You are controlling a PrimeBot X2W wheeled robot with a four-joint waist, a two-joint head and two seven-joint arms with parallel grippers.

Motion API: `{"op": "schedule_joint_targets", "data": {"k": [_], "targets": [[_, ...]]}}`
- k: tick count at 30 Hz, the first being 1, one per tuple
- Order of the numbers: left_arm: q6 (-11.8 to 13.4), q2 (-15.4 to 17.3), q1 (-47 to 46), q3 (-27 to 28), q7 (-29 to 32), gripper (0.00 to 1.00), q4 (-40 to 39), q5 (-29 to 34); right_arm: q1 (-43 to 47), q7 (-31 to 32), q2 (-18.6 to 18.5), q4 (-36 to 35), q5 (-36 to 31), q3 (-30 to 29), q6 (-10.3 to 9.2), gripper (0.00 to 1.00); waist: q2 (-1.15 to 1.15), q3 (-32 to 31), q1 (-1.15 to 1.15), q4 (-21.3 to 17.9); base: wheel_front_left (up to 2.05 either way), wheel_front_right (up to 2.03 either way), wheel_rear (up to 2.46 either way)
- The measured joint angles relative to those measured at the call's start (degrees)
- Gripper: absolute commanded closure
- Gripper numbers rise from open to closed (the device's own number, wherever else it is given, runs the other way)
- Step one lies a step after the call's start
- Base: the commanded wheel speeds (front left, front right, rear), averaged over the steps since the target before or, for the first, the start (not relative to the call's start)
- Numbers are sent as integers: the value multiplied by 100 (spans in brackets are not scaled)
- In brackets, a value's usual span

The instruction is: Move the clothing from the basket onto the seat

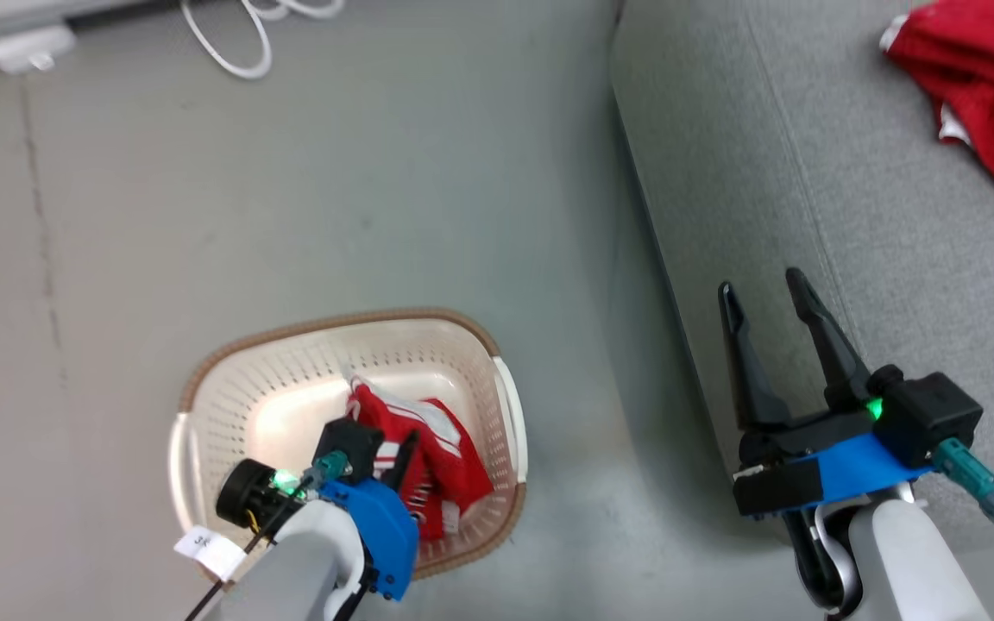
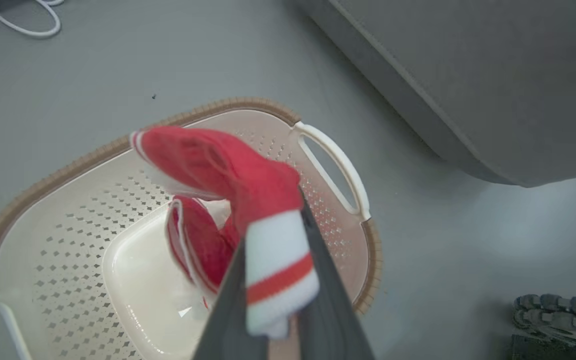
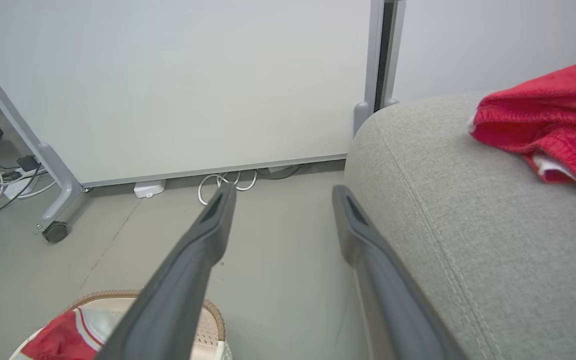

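The basket point(image 1: 333, 323) stands on the grey floor at the lower left, cream with a brown rim. Inside it my left gripper point(image 1: 404, 461) is shut on a red and white garment point(image 1: 454, 470). In the left wrist view that gripper point(image 2: 273, 225) pinches the garment's white, red-striped band point(image 2: 278, 270), and the red cloth point(image 2: 208, 160) hangs over the basket point(image 2: 68, 160). A second red garment point(image 1: 980, 95) lies on the grey seat point(image 1: 808, 172) at the upper right. My right gripper point(image 1: 760, 283) is open and empty over the seat's left edge.
A white cable point(image 1: 238, 43) and a white adapter point(image 1: 27, 47) lie on the floor at the back. The right wrist view has a white panel on a castor point(image 3: 55, 232) and more cables by the wall. Bare floor separates basket and seat.
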Motion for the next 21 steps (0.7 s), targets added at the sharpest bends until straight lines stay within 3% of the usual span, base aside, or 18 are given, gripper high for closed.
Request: {"op": "schedule_joint_targets", "data": {"k": [11, 21], "targets": [[-1, 250, 583, -325, -13, 100, -1243, -339, 616, 214, 2, 204, -108, -163, 0, 0, 0, -1430, -1, 507, 0, 0, 0], [-1, 338, 342, -454, -14, 100, -1878, -487, 1061, 437, 1, 118, -104, -207, 0, 0, 0, -2306, 0, 916, 0, 0, 0]]}}
